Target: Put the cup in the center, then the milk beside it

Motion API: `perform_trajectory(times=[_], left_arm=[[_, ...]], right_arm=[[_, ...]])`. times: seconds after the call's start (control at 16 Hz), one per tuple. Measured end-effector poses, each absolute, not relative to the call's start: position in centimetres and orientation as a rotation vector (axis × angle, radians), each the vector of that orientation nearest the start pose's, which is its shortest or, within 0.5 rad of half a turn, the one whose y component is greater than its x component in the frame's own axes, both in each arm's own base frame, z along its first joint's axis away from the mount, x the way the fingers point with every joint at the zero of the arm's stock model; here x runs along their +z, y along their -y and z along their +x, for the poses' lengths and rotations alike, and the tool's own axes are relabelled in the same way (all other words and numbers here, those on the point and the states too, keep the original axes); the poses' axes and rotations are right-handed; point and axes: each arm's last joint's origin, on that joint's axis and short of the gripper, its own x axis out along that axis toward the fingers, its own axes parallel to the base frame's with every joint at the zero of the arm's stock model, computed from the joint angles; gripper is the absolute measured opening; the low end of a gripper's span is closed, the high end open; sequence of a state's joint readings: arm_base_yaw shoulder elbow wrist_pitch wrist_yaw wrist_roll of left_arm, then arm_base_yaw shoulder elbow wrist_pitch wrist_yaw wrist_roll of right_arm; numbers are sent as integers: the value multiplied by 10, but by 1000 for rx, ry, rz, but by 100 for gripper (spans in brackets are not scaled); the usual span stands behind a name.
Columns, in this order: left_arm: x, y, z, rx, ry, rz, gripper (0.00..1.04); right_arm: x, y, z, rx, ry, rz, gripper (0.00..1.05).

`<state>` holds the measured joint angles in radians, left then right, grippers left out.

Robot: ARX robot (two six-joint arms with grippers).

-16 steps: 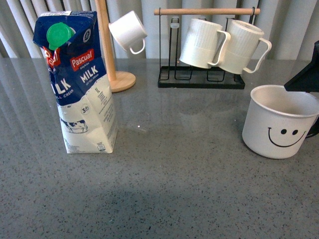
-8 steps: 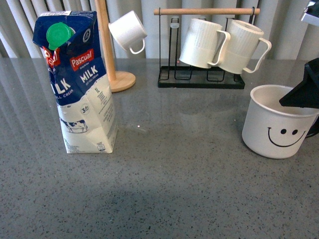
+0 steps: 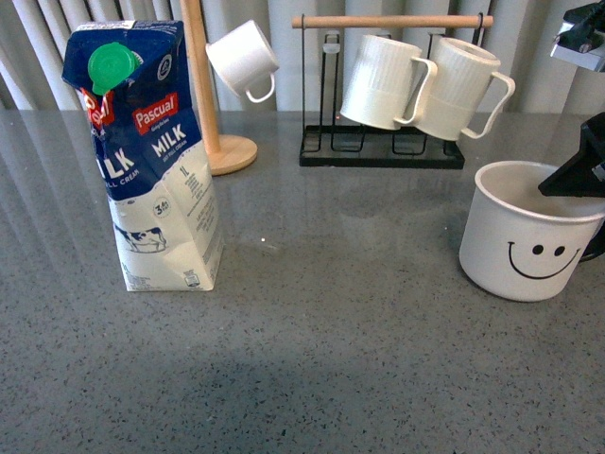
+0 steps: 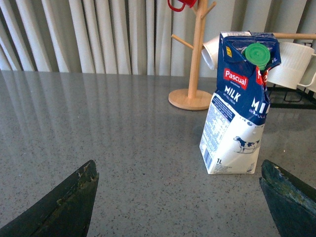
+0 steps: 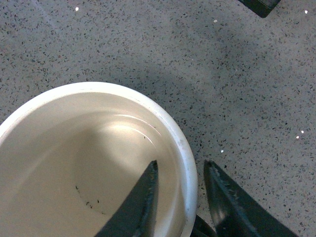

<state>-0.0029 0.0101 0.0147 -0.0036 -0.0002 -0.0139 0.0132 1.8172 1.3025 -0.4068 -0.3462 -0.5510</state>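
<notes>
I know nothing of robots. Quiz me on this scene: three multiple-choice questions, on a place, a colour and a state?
1. Where does the milk carton stand?
A. left side of the table
B. right side
C. on the rack
2. Its cap is:
A. red
B. green
C. yellow
3. The right arm's jaws are:
A. holding the carton
B. shut on nothing
C. astride the cup rim
Answers: 1A, it stands far left; 2B, the round cap is green; 3C, one is inside the rim, one outside.

The cup (image 3: 525, 241) has its handle mostly cut off at the front view's right edge.
</notes>
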Motion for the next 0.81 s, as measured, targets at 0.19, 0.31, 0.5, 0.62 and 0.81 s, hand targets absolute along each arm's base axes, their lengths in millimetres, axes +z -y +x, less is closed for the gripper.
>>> perform_trajectory(times=[0.19, 0.31, 0.5, 0.62, 0.81], left_arm=[[167, 0, 97, -3, 1, -14, 98], [167, 0, 97, -3, 1, -14, 98], [167, 0, 97, -3, 1, -14, 98], [167, 0, 97, -3, 1, -14, 98], [167, 0, 97, -3, 1, -14, 98]], right_arm=[[216, -15, 385, 573, -793, -351, 6], [219, -18, 386, 586, -781, -347, 3], [225, -22, 386, 605, -781, -326, 3], [238, -27, 385, 618, -764, -316, 3], [257, -52, 378, 665, -707, -329, 3]])
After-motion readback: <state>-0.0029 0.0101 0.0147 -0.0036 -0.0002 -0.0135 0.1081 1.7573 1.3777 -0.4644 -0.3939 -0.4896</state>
